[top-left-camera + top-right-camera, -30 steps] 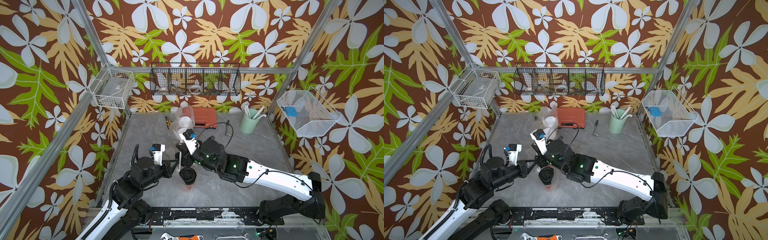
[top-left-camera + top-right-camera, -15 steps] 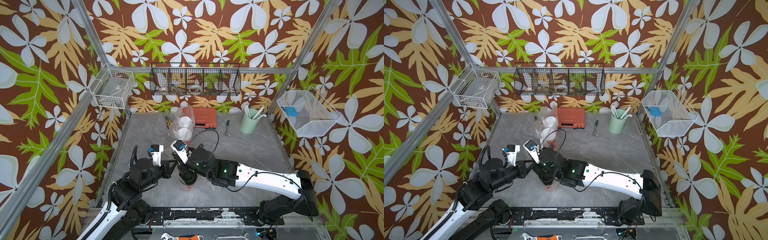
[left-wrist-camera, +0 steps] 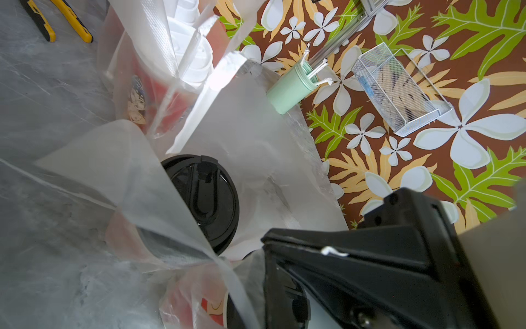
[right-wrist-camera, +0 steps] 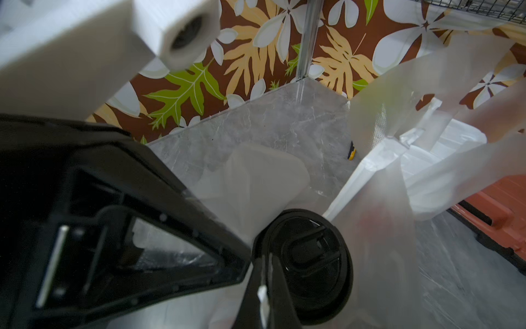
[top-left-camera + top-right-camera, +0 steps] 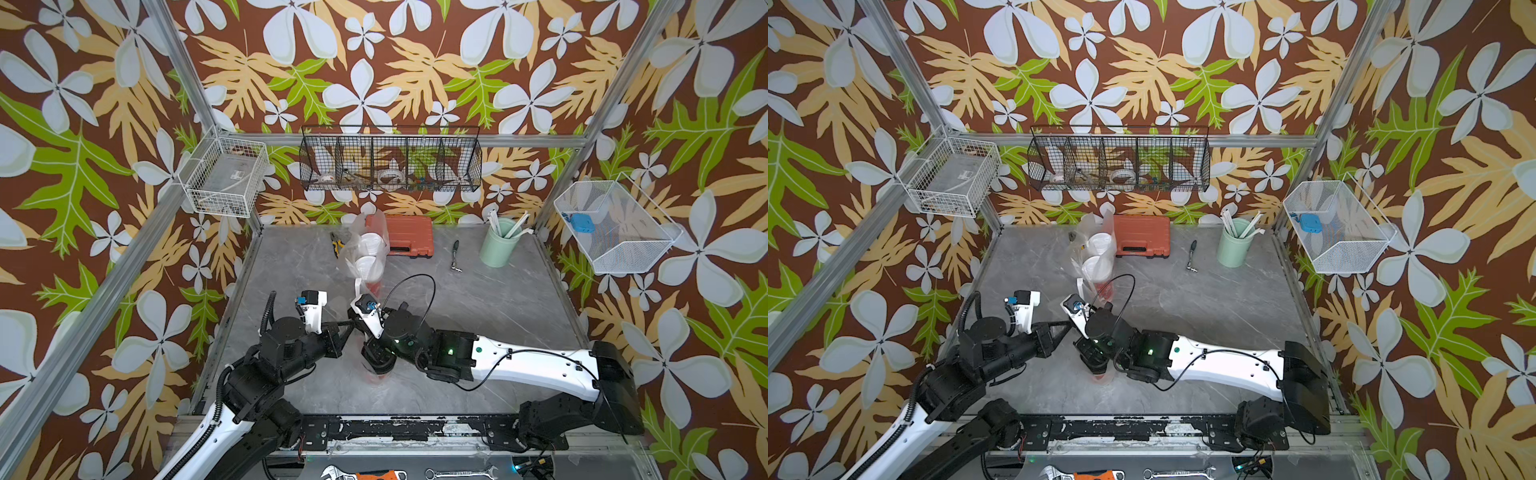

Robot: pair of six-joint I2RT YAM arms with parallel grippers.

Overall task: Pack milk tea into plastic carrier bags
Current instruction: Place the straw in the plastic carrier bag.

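Note:
Near the table's front stands a plastic carrier bag. It holds a black-lidded milk tea cup and a second red cup. My left gripper and right gripper meet tip to tip just above this bag's mouth. Each is shut on its thin film, and a white scrap shows between the right fingers. Farther back, a second bag holds two white-lidded cups.
At the back of the table are an orange case, yellow-handled pliers, a small hand tool and a mint-green cup of straws. Wire baskets hang on the walls.
My right arm has come down, bringing its gripper over the near bag until it meets the left gripper's tip. The left gripper has barely moved.

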